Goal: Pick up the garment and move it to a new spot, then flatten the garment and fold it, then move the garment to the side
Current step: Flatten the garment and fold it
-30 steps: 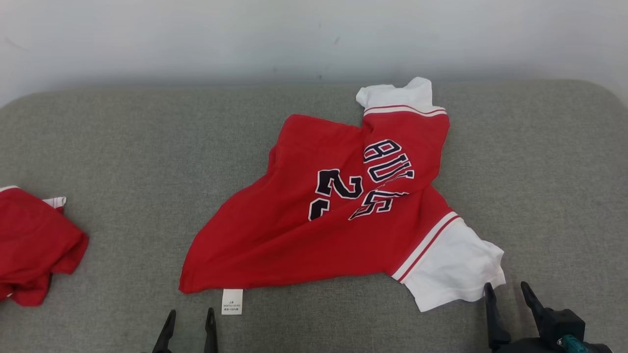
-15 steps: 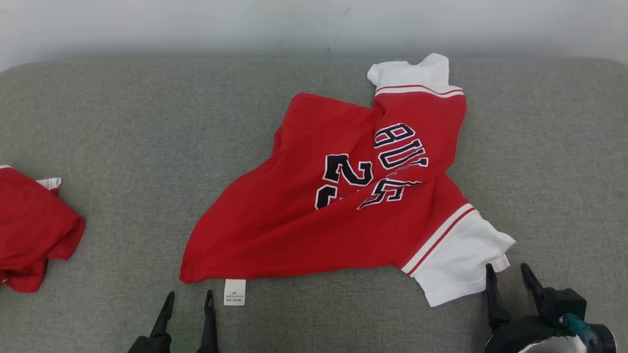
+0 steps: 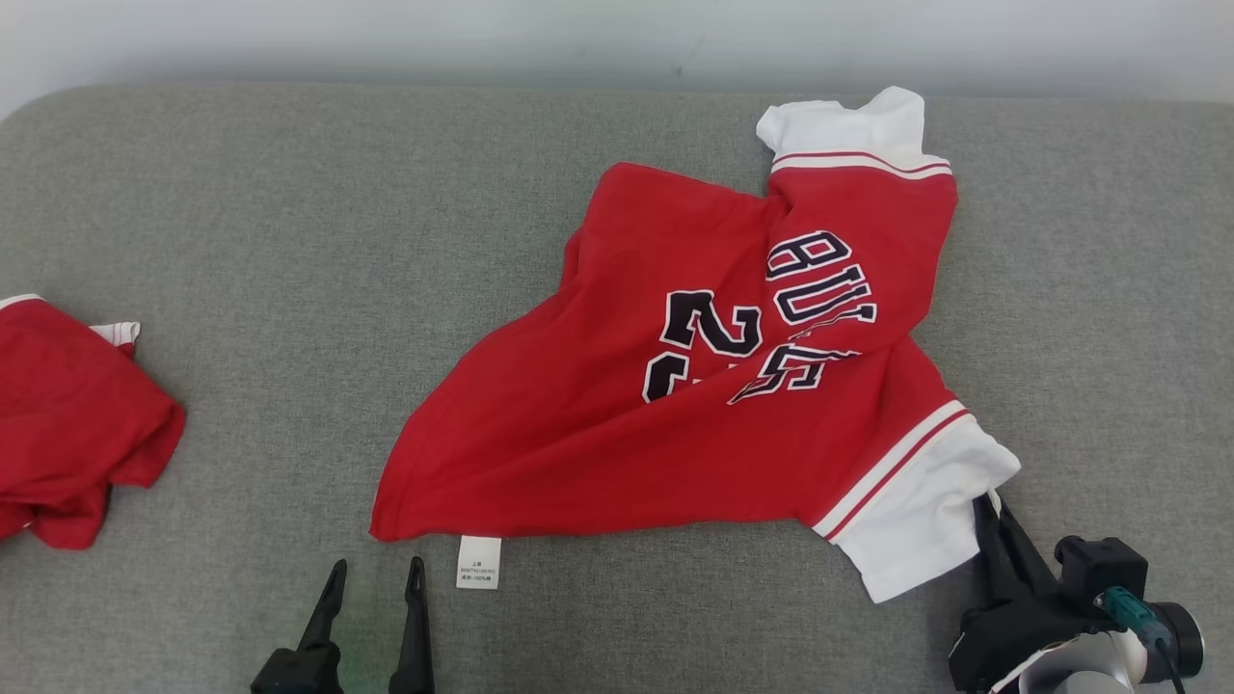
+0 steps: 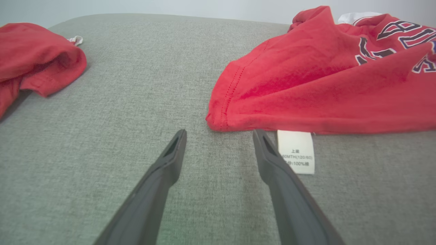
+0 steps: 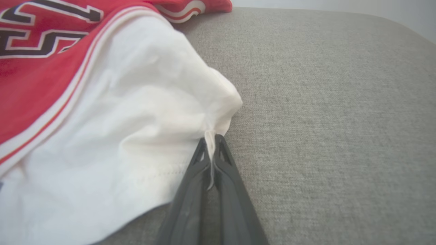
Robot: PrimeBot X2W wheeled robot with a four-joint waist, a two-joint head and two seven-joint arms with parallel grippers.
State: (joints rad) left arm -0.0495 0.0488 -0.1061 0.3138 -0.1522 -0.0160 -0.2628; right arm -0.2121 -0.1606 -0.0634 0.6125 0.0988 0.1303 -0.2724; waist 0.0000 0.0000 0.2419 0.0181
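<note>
- Garment (image 3: 675,386), a red knit jersey with white sleeves and dark lettering, lies crumpled on the grey woven cushion (image 3: 241,241), right of the middle. One white sleeve (image 3: 916,520) is at the near right and the other at the far edge.
- The right gripper (image 5: 211,139) has its two dark fingers pressed together on the edge of the near-right sleeve, pinching only a thin fold of white cloth.
- The left gripper (image 4: 219,134) is spread and empty. Its fingertips are just short of the red hem corner (image 4: 218,122), beside the small white care label (image 4: 295,151).
- The step in hand looks like taking hold for the lift. The right pinch seems shallow, so a slow, steady raise suits it; a jerk may pull the fold free.
- The left fingers do best to go forward over the hem corner and catch both layers, not the label alone.
- A second crumpled red garment (image 3: 67,424) lies well apart at the left, and the carry should keep away from it.
</note>
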